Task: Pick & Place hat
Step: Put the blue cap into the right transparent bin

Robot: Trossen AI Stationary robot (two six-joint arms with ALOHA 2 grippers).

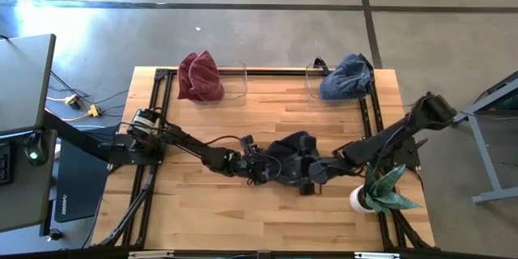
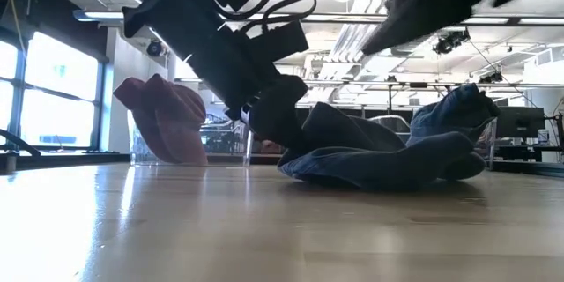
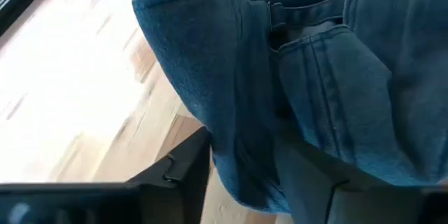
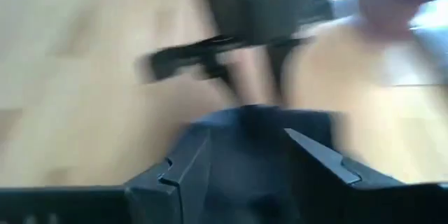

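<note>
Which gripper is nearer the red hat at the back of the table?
Left. The left gripper is at the dark hat mid-table, diagonally in front of the red hat. The right gripper is on the dark hat's far side, farther away.

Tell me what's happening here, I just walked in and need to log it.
Both arms are working on a dark denim hat lying mid-table. The left end effector reaches in from the left, its fingers straddling a fold of the fabric. The right end effector is above the hat on the other side, no fabric between its fingers. A red hat and a blue hat sit at the far edge.
</note>
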